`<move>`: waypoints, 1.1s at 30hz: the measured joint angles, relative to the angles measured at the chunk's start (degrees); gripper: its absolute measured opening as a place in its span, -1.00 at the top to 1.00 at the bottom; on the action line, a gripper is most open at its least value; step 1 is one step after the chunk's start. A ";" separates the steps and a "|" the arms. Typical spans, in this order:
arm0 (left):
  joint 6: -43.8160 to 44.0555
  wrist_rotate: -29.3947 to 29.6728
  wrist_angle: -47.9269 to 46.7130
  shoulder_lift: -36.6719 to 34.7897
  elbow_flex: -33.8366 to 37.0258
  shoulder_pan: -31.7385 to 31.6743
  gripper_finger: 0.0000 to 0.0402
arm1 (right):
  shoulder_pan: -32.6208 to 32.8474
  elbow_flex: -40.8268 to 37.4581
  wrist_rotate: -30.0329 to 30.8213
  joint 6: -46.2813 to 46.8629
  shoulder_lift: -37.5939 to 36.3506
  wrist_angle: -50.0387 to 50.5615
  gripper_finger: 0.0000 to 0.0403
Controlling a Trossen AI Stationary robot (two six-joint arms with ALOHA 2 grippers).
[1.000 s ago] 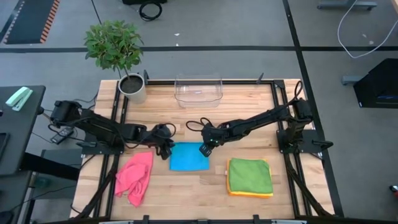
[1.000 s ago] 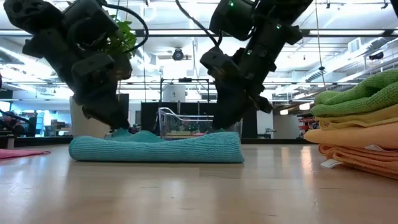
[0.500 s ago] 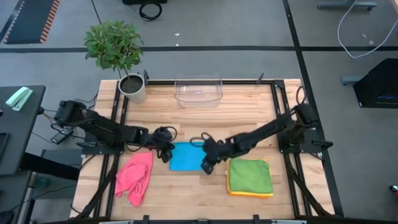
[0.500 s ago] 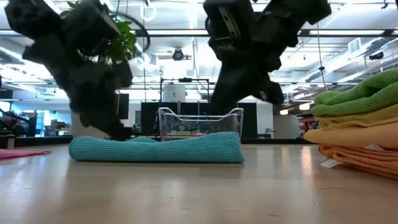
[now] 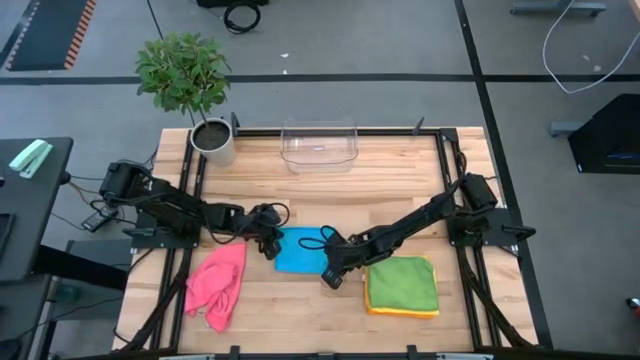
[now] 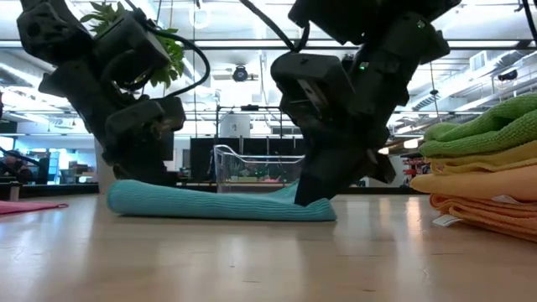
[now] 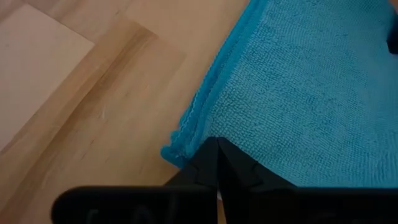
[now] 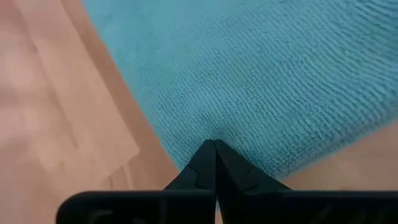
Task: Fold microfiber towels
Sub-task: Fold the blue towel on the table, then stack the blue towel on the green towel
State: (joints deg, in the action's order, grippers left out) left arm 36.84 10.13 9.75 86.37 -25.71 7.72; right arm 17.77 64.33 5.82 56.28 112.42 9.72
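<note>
A blue towel lies flat on the wooden table between my two arms. My left gripper is shut at the towel's left side, right by a corner. My right gripper is shut at the towel's near right corner. A crumpled pink towel lies near the table's left front. At the right front, a green towel tops a folded stack with yellow and orange ones under it. My left gripper has its shut fingertips on the blue towel just inside a left-hand corner, slanting down from the table's left. A doubled hem shows there. The towel lies flat on the table. Whether cloth is caught between the tips, the fingers hide. My right gripper has its shut fingertips on the blue towel at its near right corner, slanting down from the right. In the low view the cloth there rises a little to the fingers, and the rest lies on the table.
A clear plastic bin stands at the far edge in the middle. A potted plant is at the far left corner. Bare wood lies in front of the blue towel and between it and the bin.
My right gripper has swung from the towel's far right corner toward the near edge and sunk onto its near right corner. My left gripper has sunk a little at the towel's left side. In the low view the towel looks flatter, with its right end drawn up slightly.
</note>
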 joint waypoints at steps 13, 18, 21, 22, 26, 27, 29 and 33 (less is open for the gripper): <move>-10.60 -1.16 -1.09 -5.46 -0.53 -3.49 0.87 | -1.33 -0.02 -1.93 -7.40 -8.91 2.01 0.97; -18.50 -2.57 -1.36 -11.65 -0.63 -3.10 0.64 | 0.70 0.01 -1.12 -11.71 -11.59 2.38 0.83; -21.55 -3.51 -1.09 -15.16 -0.72 -1.97 0.48 | 3.16 -0.01 1.79 -16.90 -11.49 2.65 0.70; -23.00 -4.88 -1.51 -16.05 -0.70 -1.24 0.43 | 4.09 -0.01 2.93 -19.40 -11.25 2.18 0.65; -32.94 -10.76 -2.41 -16.85 -0.63 4.28 0.25 | 6.99 -0.01 7.92 -29.83 -10.65 2.15 0.43; -35.87 -10.84 -2.87 -16.45 -0.63 6.08 0.21 | 7.30 0.02 8.96 -31.87 -10.45 1.85 0.38; -41.53 -10.97 -2.75 -14.52 -0.63 9.22 0.14 | 7.38 -0.01 10.10 -35.38 -9.83 2.42 0.28; -47.63 -6.56 -2.09 -10.50 -0.72 13.27 0.05 | 6.47 0.25 10.01 -39.05 -7.09 1.01 0.17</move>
State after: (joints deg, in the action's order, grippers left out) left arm -10.79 3.56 7.66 75.88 -26.43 20.98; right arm 24.24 64.57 15.83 17.23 105.34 10.74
